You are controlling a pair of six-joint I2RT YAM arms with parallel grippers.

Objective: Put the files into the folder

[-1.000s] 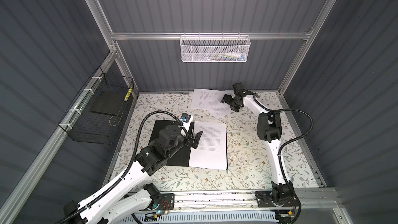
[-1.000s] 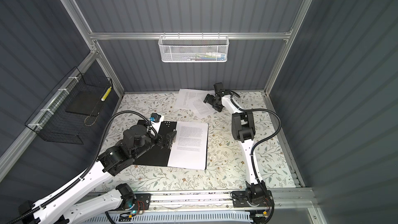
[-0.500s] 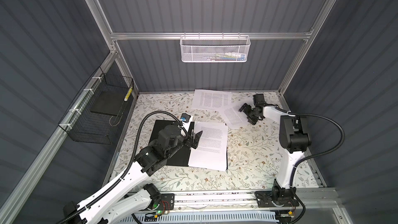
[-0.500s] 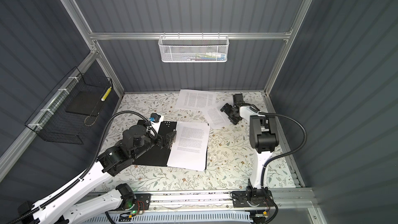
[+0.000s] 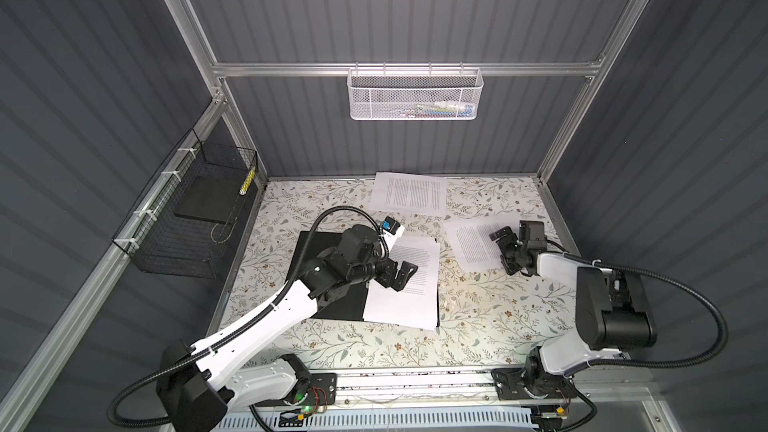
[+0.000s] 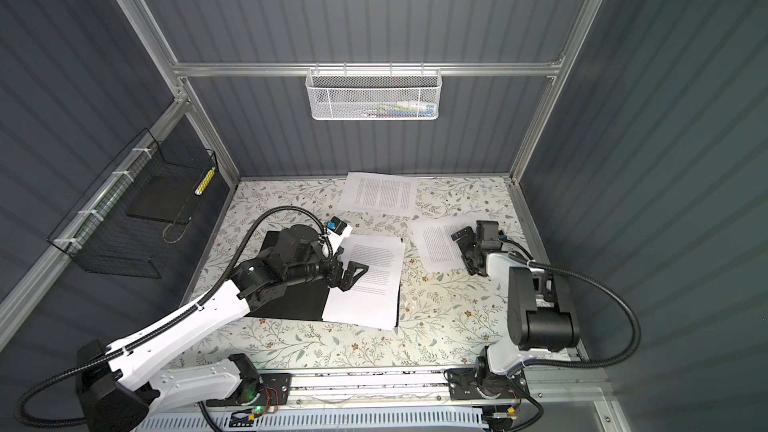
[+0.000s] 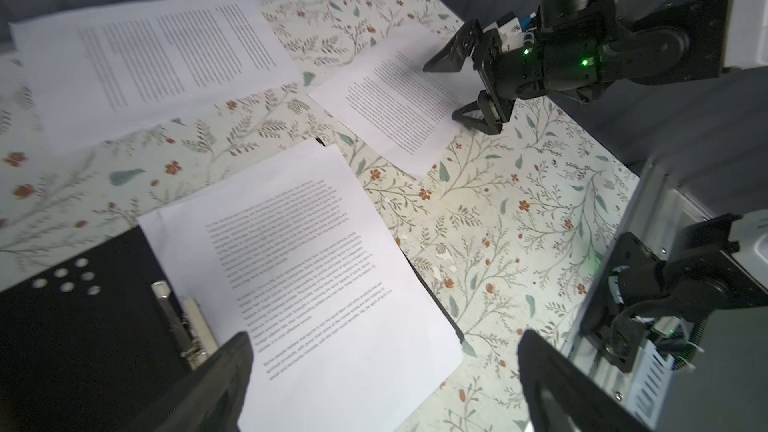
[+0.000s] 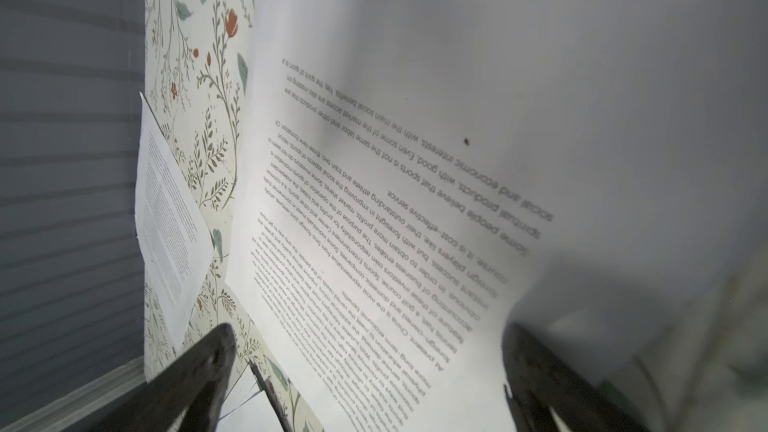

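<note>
Currently spread wide and pinching nothing: right fingers (image 5: 500,234), astride the right short edge of a loose sheet (image 5: 471,245) on the bench (image 5: 478,309). Long axis left-right, aimed at the open folder (image 5: 309,249) to the left; nearest the right arm. Probably wants a quarter turn to match the filed sheet (image 5: 403,305). Left fingers (image 5: 405,268) also apart, hovering over that one. Farther back, a third sheet (image 5: 409,193) at the far edge.

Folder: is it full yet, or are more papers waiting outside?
Done: a sheet lies in the open folder. In hand: the open right gripper sits at the edge of a second sheet, not gripping. Remaining: that one and a third sheet by the back wall.
</note>
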